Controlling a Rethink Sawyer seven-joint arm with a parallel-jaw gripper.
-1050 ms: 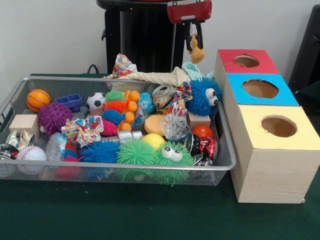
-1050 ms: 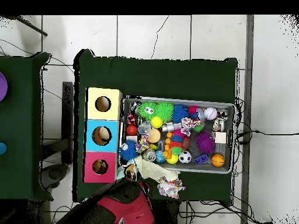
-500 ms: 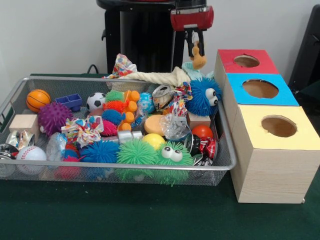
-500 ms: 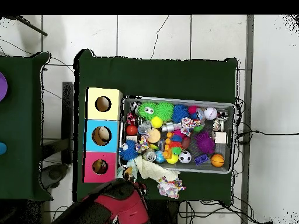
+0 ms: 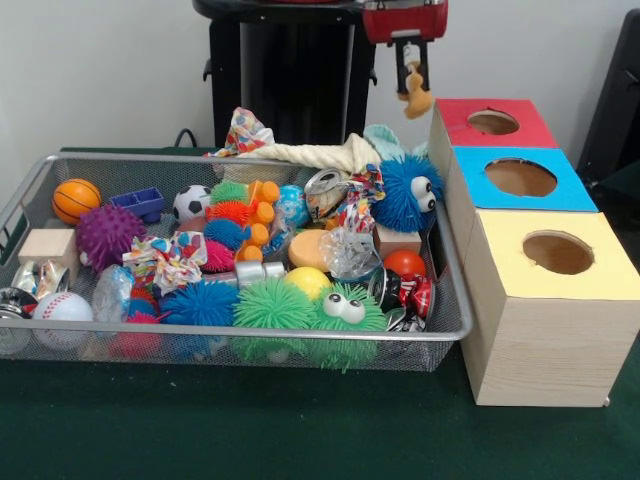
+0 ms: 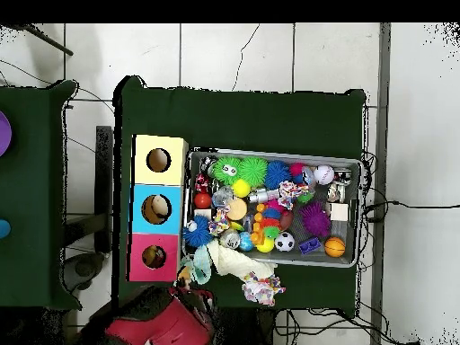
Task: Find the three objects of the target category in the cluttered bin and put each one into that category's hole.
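My gripper [image 5: 413, 72] hangs high at the back, just left of the red box [image 5: 455, 125] and its hole [image 5: 493, 122]. It is shut on a small orange-tan toy [image 5: 418, 100] that dangles from the fingers, clear of the bin. In the overhead view the toy [image 6: 186, 272] shows beside the corner of the red box [image 6: 137, 260], with the red arm [image 6: 153, 328] behind it. The wire bin [image 5: 300, 333] is packed with balls, spiky toys, cans and blocks. Blue [image 5: 570, 195] and yellow [image 5: 610, 265] boxes with holes stand in a row with the red one.
A blue furry ball with eyes [image 5: 408, 192] and a rope toy [image 5: 300, 153] lie in the bin's back corner under the gripper. A patterned cloth toy [image 5: 243, 130] hangs over the back rim. A green furry toy [image 5: 340, 310] sits at the front.
The gripper has carried the orange-tan toy to the right, from over the bin's back corner to beside the red box. The bin's contents have not moved.
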